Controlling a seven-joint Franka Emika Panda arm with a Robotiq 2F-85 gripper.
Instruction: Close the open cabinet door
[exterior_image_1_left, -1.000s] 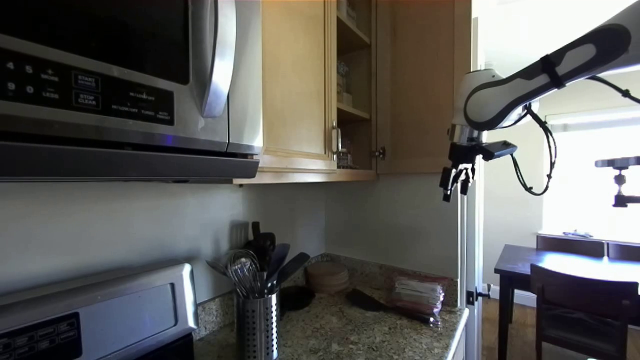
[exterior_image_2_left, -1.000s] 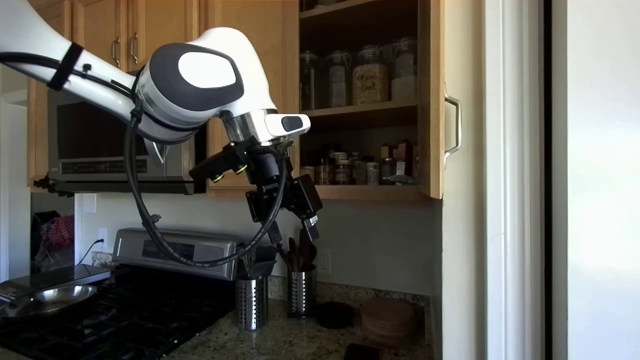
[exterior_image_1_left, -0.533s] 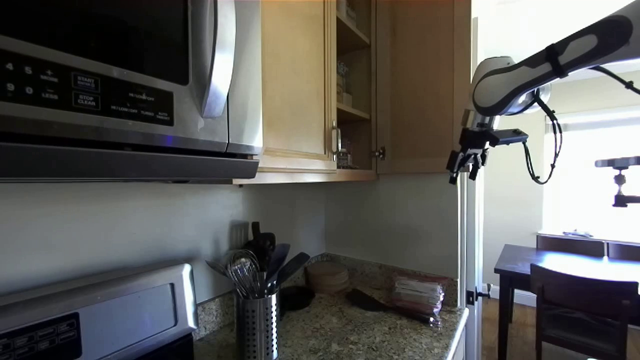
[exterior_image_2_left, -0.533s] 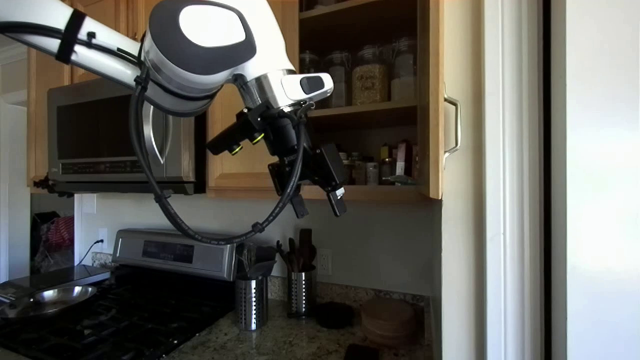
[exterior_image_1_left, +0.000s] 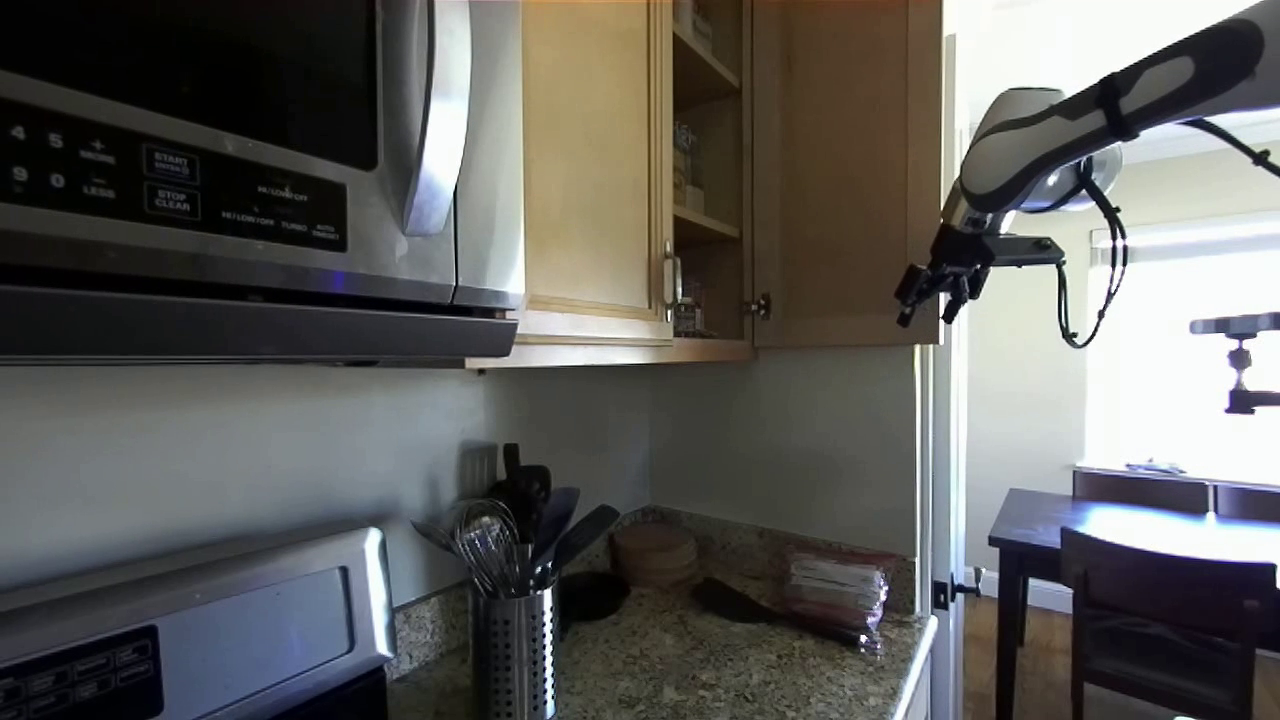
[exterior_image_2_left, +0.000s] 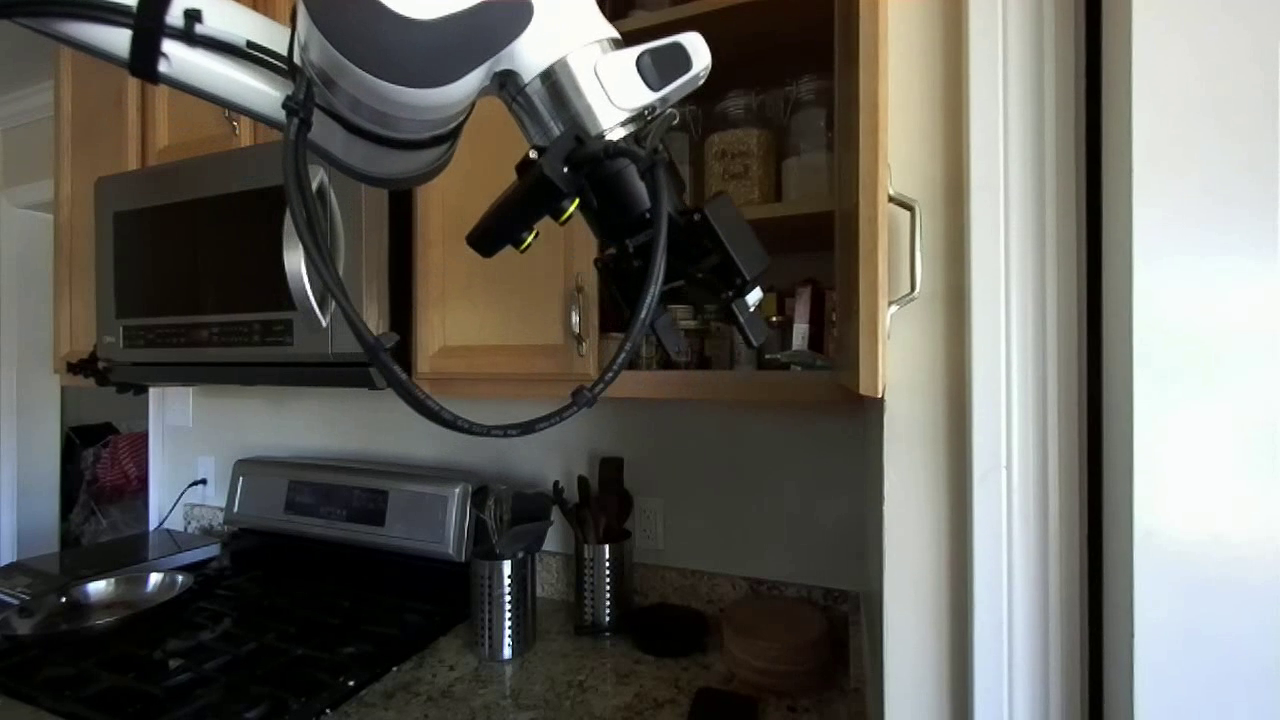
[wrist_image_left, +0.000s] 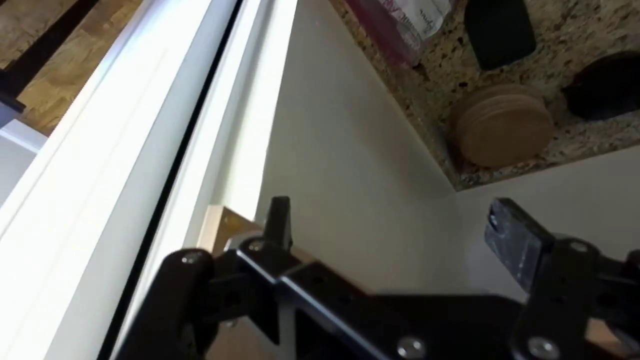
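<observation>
The cabinet door (exterior_image_1_left: 835, 170) is a tall light-tan wood panel standing wide open, its inner face towards the cabinet opening. In an exterior view the door (exterior_image_2_left: 864, 200) shows nearly edge-on, with its silver bar handle (exterior_image_2_left: 914, 250) on the outer face. My gripper (exterior_image_1_left: 928, 305) is open and empty near the door's lower free corner; in an exterior view the gripper (exterior_image_2_left: 715, 342) is in front of the open shelves, left of the door. In the wrist view the gripper's fingers (wrist_image_left: 390, 212) are wide apart, and the door's corner (wrist_image_left: 226, 227) shows behind one finger. I cannot tell whether they touch.
The matching shut cabinet door (exterior_image_1_left: 595, 170) and steel microwave (exterior_image_1_left: 490, 150) are beside the opening. Jars (exterior_image_2_left: 740, 165) stand on the shelves. Utensil holders (exterior_image_2_left: 505, 605) and a wrapped packet (exterior_image_1_left: 835, 590) are on the counter. A white door frame (exterior_image_2_left: 1010, 350) stands beyond the open door.
My gripper has risen and tilted, moving across the cabinet front towards the open door. The cabinet door has not moved. The fingers have stayed open.
</observation>
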